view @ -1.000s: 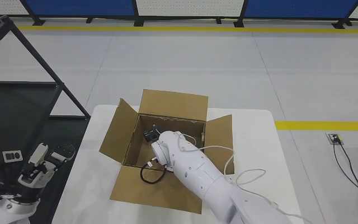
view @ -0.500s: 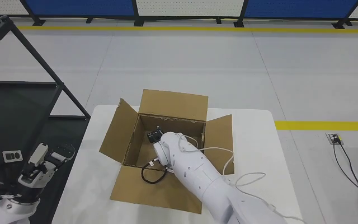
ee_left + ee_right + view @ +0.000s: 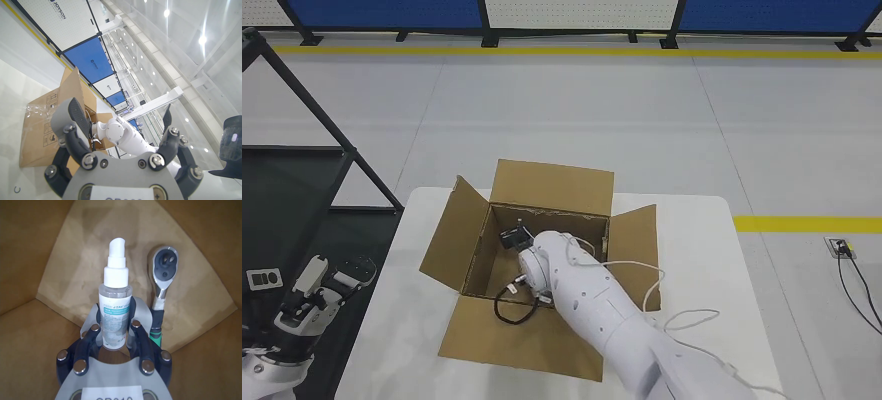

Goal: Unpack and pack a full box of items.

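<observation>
Ceiling lamps (image 3: 202,39) flare brightly overhead; the box (image 3: 28,247) interior lies dimmer, wrist views bending at edges.

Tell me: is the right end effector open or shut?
Right end effector shut on the spray bottle; fingers press both its sides.

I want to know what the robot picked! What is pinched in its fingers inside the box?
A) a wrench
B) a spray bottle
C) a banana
B: the right gripper is shut around the spray bottle, while the ratchet wrench just lies beside it in the box.
</observation>
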You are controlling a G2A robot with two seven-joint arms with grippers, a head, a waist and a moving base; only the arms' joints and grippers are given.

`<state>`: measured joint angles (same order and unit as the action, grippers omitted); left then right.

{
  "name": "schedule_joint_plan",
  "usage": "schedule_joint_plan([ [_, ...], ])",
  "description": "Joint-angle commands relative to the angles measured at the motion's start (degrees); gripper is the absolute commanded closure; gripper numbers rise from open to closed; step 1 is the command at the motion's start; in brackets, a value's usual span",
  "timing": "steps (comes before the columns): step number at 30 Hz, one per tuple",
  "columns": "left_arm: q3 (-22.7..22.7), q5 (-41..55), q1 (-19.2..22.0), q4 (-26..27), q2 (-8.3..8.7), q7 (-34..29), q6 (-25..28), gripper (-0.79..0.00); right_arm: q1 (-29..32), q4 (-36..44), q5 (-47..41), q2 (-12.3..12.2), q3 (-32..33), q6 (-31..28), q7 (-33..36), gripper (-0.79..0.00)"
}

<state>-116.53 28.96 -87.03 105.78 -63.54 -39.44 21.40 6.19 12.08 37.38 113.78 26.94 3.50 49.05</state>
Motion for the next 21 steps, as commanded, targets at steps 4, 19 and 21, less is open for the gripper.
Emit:
schedule_joint_plan([
  [4,0.0,0.01,0.0,0.0,0.0,0.0,0.0,-0.785,-0.61,1.58,0.08,-0.47,0.92,-1.45,-3.06,0.0],
  [19,0.0,0.01,0.0,0.0,0.0,0.0,0.0,-0.785,7.34,23.08,8.83,-6.09,4.04,10.85,-12.27,0.0],
  [21,0.0,0.01,0.0,0.0,0.0,0.0,0.0,-0.785,10.41,29.87,12.15,-8.04,5.2,13.88,-12.14,0.0],
])
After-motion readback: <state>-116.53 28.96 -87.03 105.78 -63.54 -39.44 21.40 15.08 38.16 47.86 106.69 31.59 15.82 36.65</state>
